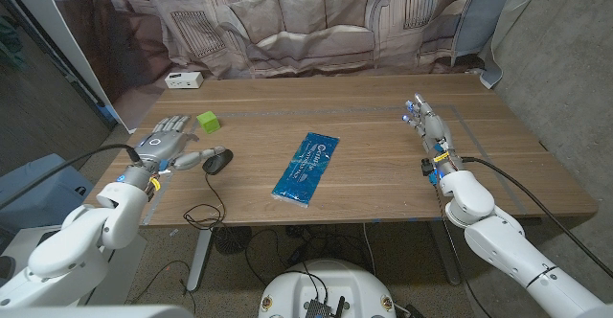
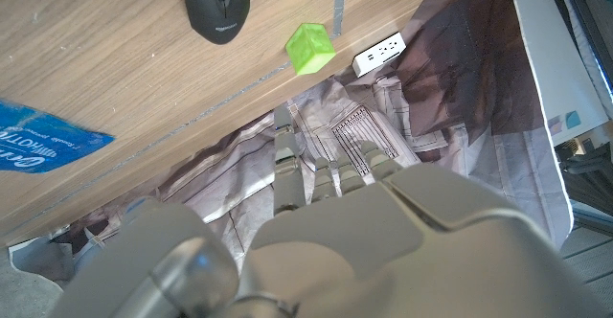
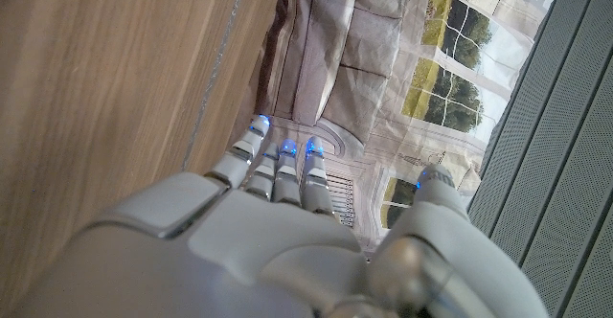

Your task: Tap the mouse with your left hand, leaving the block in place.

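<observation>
Left hand point(image 1: 165, 145) fingers spread beside mouse point(image 1: 217, 161), green block point(image 2: 310, 49) near, right hand point(image 1: 428, 126) fingers straight, empty

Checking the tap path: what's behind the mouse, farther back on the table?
Behind the mouse stands the green block, apart from it, and farther back a white power strip. The left robot hand partly covers the table beside them.
</observation>
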Controlling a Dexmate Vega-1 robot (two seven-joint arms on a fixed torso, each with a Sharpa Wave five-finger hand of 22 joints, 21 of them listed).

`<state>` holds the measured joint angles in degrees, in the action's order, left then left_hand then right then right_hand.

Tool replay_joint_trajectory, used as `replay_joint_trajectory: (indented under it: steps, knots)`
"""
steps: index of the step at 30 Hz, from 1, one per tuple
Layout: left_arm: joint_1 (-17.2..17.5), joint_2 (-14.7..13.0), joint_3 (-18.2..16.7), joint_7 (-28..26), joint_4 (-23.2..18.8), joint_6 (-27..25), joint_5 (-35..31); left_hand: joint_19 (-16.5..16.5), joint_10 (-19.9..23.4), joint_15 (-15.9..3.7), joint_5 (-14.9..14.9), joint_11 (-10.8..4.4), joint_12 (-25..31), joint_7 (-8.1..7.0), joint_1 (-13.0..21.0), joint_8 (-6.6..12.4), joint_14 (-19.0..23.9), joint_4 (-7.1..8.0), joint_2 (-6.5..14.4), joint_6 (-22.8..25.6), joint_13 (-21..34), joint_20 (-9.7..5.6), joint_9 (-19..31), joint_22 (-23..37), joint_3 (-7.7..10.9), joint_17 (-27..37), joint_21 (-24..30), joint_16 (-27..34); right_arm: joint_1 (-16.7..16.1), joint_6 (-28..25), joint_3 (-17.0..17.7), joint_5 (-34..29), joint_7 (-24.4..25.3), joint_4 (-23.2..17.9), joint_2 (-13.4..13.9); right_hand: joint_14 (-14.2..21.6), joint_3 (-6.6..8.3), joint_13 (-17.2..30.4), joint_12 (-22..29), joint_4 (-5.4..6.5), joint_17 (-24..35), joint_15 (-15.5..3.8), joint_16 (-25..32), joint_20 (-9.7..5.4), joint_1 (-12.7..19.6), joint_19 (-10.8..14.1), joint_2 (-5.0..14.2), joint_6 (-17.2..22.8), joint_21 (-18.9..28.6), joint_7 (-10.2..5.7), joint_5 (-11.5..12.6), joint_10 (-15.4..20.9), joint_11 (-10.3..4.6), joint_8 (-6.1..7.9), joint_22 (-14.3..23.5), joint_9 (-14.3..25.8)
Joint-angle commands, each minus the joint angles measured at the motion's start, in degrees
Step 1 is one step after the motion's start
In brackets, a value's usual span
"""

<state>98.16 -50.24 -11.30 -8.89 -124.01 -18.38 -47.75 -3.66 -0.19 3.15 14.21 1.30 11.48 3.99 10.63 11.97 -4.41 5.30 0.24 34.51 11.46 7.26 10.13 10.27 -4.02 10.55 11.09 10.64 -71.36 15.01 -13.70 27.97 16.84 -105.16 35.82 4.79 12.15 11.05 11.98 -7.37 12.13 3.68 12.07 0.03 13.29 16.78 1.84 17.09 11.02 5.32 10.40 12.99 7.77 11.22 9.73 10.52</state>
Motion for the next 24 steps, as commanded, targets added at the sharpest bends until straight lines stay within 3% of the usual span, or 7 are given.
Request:
replay_joint_trajectory:
  steps: [1, 13, 19, 24]
  knots:
    - [-1.7, -1.5, 2.6, -0.5, 2.2, 0.4, 1.6, 0.2, 0.2, -0.22, 0.3, -0.27, 0.6, -0.17, -0.5, 0.33, -0.1, 0.28, 0.1, 0.5, 0.1, 0.56, 0.1, 0.2, -0.32, 0.1, 0.3, 0.4, 0.8, 0.2, -0.1, -0.3, 0.1, 0.7, -0.6, -0.2, -0.17, 0.2, -0.3, 0.12, 0.1, 0.14, 0.0, -0.12, 0.0, -0.2, 0.53, 0.5, 0.0, -0.05, 0.1, 0.1, -0.02, 0.02, 0.2, 0.3]
    - [-2.1, -3.5, 4.3, -0.9, 3.0, 0.2, 3.6, 0.6, 0.4, -0.31, 0.5, -0.51, 0.7, -0.87, -0.5, 0.2, 0.2, 0.34, 0.3, 1.1, 0.0, 0.55, 0.1, 0.2, -0.45, 0.0, 0.4, 0.4, 1.1, 1.0, -0.3, -0.5, 0.0, 1.5, -1.1, -0.2, -0.22, 0.2, -0.3, 0.15, 0.1, 0.21, 0.0, -0.05, -0.1, -0.3, 0.57, 0.6, 0.0, -0.01, 0.1, 0.2, 0.13, 0.05, 0.2, 0.3]
    - [-2.3, -4.4, 5.4, -1.1, 2.9, -1.1, 3.8, 0.8, 1.8, -1.07, 0.8, -1.41, 1.3, -1.12, -0.4, 1.35, 0.7, 0.42, 0.9, 6.1, -0.1, 0.47, 0.0, 0.2, -0.66, 0.0, 0.5, 0.5, 1.1, 1.2, -0.3, -0.4, 0.1, 1.8, -1.3, -0.2, -0.27, 0.2, -0.3, 0.15, 0.1, 0.2, 0.0, -0.04, -0.1, -0.4, 0.55, 0.6, 0.0, -0.04, 0.1, 0.2, -0.02, 0.07, 0.2, 0.3]
    - [-2.5, -5.2, 6.0, -1.2, 2.9, -2.1, 3.9, 0.9, 2.0, -1.15, 0.9, -1.81, 1.3, -0.92, -0.3, 1.5, 0.8, 0.42, 1.0, 7.2, -0.1, 0.4, 0.0, 0.2, -0.74, 0.0, 0.5, 0.4, 0.9, 1.4, 0.0, -0.5, 0.4, 1.7, -1.3, -0.2, -0.3, 0.2, -0.3, 0.16, 0.1, 0.26, -0.1, 0.03, -0.1, -0.4, 0.56, 0.7, 0.0, -0.11, 0.1, 0.2, -0.07, 0.08, 0.2, 0.2]
